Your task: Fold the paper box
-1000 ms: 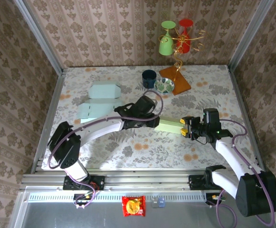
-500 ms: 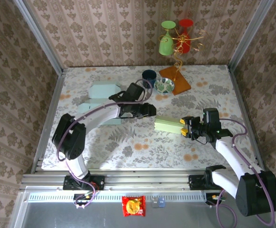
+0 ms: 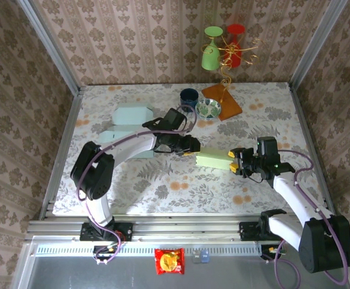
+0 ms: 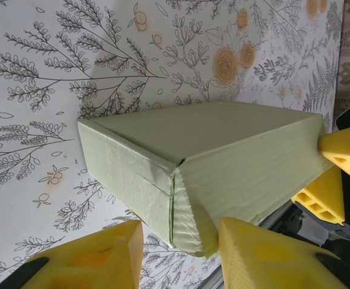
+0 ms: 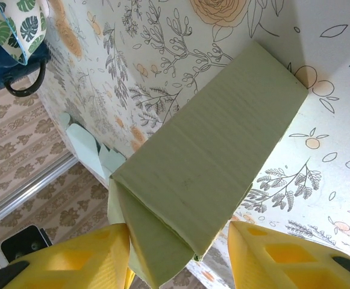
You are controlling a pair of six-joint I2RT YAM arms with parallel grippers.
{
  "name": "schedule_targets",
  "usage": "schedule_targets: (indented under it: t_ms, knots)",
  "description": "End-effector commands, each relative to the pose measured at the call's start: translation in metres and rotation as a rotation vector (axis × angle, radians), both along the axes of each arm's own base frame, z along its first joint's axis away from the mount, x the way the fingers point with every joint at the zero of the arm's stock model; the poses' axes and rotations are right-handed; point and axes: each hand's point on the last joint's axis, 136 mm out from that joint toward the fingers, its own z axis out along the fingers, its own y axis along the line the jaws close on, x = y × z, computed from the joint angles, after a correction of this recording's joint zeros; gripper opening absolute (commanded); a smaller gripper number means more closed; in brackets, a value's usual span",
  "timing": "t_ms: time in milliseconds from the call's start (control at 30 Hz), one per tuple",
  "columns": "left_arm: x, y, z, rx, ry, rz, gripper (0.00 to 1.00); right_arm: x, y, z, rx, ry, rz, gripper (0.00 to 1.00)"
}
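Two hands are at the paper box (image 3: pixel 212 159), which is a little toward 3 o'clock from the middle of the desk (image 3: pixel 162 186), its long axis running 9 to 3. I cannot tell whether it rests on the desk or hangs just clear. My right hand (image 3: pixel 235 163) is clamped across the box's 3 o'clock end, a finger on each side wall. My left hand (image 3: pixel 190 150) is at the 9 o'clock end, fingers part way apart and straddling the lower corner of the end flap. I cannot tell if it pinches or only touches. I judge the box light and thin-walled, card that creases readily and would crush under a hard squeeze. I'd hold it lightly across the flat side walls near an end, and press the flap along its crease.
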Motion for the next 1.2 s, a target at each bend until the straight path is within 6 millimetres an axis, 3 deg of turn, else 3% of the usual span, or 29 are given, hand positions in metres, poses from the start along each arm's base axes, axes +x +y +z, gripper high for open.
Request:
schedule_targets:
  t_ms: [0,367,733,967,1167]
  knots:
    - [-0.007,0.001,-0.014,0.029,0.020,-0.028,0.37,-0.013,-0.003,-0.014,-0.041,0.089,0.009,0.48]
    - [-0.015,0.005,-0.029,0.090,-0.001,-0.059,0.33,-0.031,-0.010,-0.015,-0.118,0.188,0.069,0.44]
    - [-0.023,0.012,-0.045,0.130,-0.062,-0.068,0.29,-0.026,-0.007,-0.003,-0.118,0.157,0.101,0.39]
    - [-0.036,0.010,-0.054,0.120,-0.089,-0.095,0.29,-0.039,-0.004,0.001,-0.119,0.157,0.158,0.41]
    - [-0.050,0.008,-0.077,0.087,-0.043,-0.098,0.29,-0.062,-0.002,-0.002,-0.137,0.177,0.239,0.42]
